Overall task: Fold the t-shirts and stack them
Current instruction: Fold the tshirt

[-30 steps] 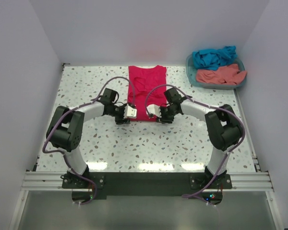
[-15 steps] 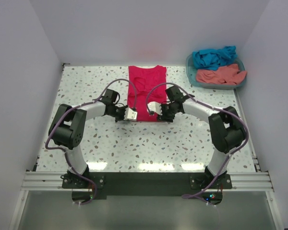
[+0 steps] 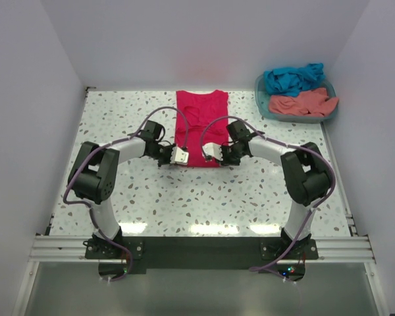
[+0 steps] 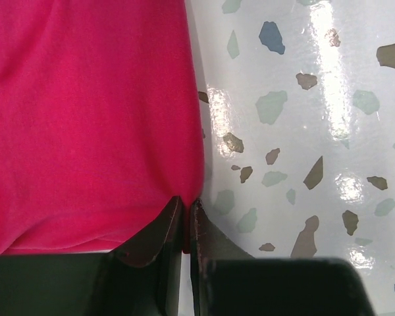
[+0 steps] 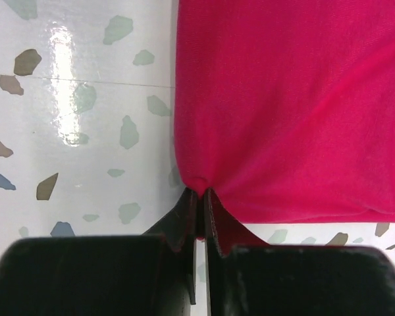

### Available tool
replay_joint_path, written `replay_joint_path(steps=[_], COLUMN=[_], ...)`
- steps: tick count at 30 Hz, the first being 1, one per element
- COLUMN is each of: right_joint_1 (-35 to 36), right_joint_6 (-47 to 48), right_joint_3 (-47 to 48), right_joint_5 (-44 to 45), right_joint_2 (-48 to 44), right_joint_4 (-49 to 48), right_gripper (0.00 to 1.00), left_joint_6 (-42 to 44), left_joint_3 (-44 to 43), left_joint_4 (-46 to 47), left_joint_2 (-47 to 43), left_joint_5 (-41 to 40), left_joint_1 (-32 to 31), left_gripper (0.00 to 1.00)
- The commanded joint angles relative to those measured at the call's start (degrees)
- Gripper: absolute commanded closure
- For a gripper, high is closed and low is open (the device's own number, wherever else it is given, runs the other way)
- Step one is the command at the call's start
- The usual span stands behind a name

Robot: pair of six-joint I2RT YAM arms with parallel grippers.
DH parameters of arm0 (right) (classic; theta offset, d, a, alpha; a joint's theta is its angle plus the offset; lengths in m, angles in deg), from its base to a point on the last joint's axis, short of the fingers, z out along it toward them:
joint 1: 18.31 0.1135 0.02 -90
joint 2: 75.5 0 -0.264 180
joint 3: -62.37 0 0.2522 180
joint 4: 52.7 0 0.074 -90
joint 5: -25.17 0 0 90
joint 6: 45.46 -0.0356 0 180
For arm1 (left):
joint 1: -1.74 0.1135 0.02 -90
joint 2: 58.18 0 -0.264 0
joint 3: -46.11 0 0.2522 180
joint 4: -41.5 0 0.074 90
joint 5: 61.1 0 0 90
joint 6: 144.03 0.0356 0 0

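Black wedge-shaped jaws on the left arm (image 3: 122, 153) are pressed together on the near left corner of the crimson-pink soft knit t-shirt (image 4: 85, 105), and a sliver of red cloth shows in the slit between them. In the right wrist view, the jaws of the right arm (image 3: 270, 150) are nipped shut the same way on the near right corner, where the fabric puckers into a small gather. We read this paired hold on the hem as the set-up for a fold. With both near corners caught, the bottom edge can be carried as one straight line towards the collar.

From above, the shirt lies flat as a long narrow rectangle at the centre of the frame, with no sleeves showing at its sides. Its cloth is matte and faintly creased against the glossy white speckled bench (image 3: 217, 197).

Farthest off, at the upper right of the frame, the teal oval plastic basket (image 3: 293, 118) holds the crumpled teal-blue t-shirt (image 3: 293, 78) and the salmon-coral t-shirt (image 3: 303, 103). Both are heaped loose and unfolded, and we judge they are parked there until their turn.
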Motion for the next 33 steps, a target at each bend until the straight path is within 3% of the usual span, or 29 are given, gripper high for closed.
replay_joint_path(steps=[1, 9, 14, 19, 27, 33], right_joint_1=[0.02, -2.18, -3.58, -3.41, 1.33, 2.65], right_joint_6=[-1.06, -5.81, -3.26, -1.51, -0.18, -3.70], right_joint_3=[-1.13, 6.16, 7.92, 2.84, -6.22, -1.49], right_joint_5=[1.28, -1.97, -2.24, -3.38, -6.71, -10.41], right_joint_2=[-1.40, -8.52, -11.06, -16.51, -33.01, -39.99], right_joint_4=[-0.38, 4.72, 7.62, 10.43, 26.76, 38.46], right_gripper=[1.00, 1.00, 1.00, 1.00, 1.00, 1.00], left_joint_6=[-1.02, -10.68, -9.99, -8.84, -11.47, -14.73], left_joint_3=[-2.33, -6.63, -8.22, -4.45, 7.59, 3.66], left_joint_4=[-4.66, -4.66, -6.86, -10.82, -24.50, -35.33], left_joint_2=[-0.26, -7.20, -9.40, -14.67, -31.61, -38.75], left_joint_5=[1.48, 1.92, 1.57, 1.30, 3.58, 9.04], left_joint_1=[-0.11, 1.47, 1.39, -1.25, -11.16, -13.29], left_gripper=[0.97, 1.00, 1.00, 1.00, 1.00, 1.00])
